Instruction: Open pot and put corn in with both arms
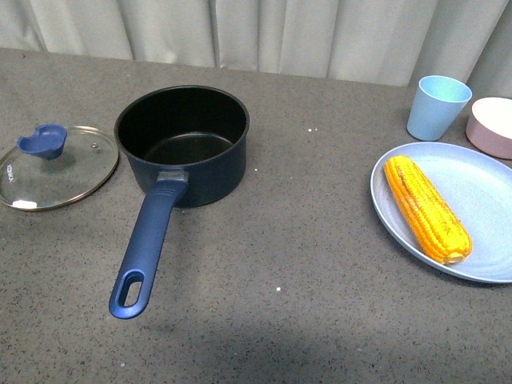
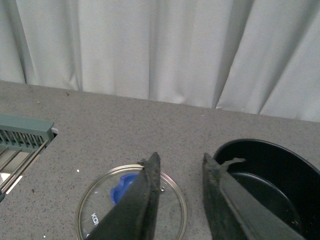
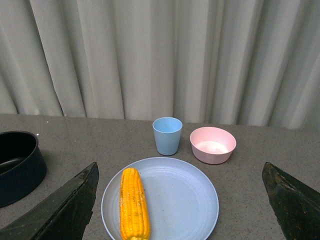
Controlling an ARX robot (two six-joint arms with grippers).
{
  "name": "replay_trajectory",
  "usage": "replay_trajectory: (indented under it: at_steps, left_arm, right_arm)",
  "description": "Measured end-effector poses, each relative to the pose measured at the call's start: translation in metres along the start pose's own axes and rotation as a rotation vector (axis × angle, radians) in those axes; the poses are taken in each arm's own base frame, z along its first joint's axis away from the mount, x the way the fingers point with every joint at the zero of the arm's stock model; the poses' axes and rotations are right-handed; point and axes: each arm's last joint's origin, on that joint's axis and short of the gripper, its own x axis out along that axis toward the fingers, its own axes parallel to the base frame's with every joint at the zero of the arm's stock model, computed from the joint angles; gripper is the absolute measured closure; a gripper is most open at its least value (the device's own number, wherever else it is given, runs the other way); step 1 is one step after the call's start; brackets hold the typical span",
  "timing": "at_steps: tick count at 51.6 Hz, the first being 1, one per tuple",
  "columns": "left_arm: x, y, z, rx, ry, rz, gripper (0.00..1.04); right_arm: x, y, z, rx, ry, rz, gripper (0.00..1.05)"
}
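Note:
The navy pot stands uncovered left of centre on the grey table, its long handle pointing toward me. Its glass lid with a blue knob lies flat just left of it. The yellow corn lies on a light-blue plate at the right. Neither arm shows in the front view. My left gripper is partly open and closing, held back in front of the gap between the lid and the pot. My right gripper is open wide, held back in front of the plate.
A light-blue cup and a pink bowl stand behind the plate at the far right. A pale curtain hangs along the table's back edge. A green rack sits at the table's left end in the left wrist view.

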Motion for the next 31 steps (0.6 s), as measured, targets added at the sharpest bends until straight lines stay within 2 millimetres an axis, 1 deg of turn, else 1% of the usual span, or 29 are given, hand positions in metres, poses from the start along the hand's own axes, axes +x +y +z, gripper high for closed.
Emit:
replay_trajectory:
  at_steps: [4, 6, 7, 11, 15, 23, 31]
  left_arm:
    - [-0.016, -0.004, 0.003, 0.002, 0.004, -0.005, 0.92]
    - [-0.023, -0.005, 0.005, 0.002, 0.003, 0.000, 0.99]
    - [-0.026, -0.005, 0.006, 0.000, 0.003, 0.001, 1.01]
    - [-0.037, -0.011, 0.008, 0.004, 0.002, 0.024, 1.01]
    - [-0.048, -0.016, 0.010, 0.004, 0.007, 0.002, 1.01]
    - [-0.067, -0.017, 0.014, 0.004, 0.003, -0.001, 1.01]
    - [-0.079, -0.017, 0.023, 0.004, 0.011, -0.001, 1.01]
  right_arm:
    - [0.000, 0.000, 0.000, 0.000, 0.000, 0.000, 0.09]
    - [0.000, 0.000, 0.000, 0.000, 0.000, 0.000, 0.09]
    - [0.000, 0.000, 0.000, 0.000, 0.000, 0.000, 0.09]
    - [0.000, 0.000, 0.000, 0.000, 0.000, 0.000, 0.09]
    - [0.000, 0.000, 0.000, 0.000, 0.000, 0.000, 0.09]
    - [0.000, 0.000, 0.000, 0.000, 0.000, 0.000, 0.09]
    - [0.000, 0.000, 0.000, 0.000, 0.000, 0.000, 0.09]
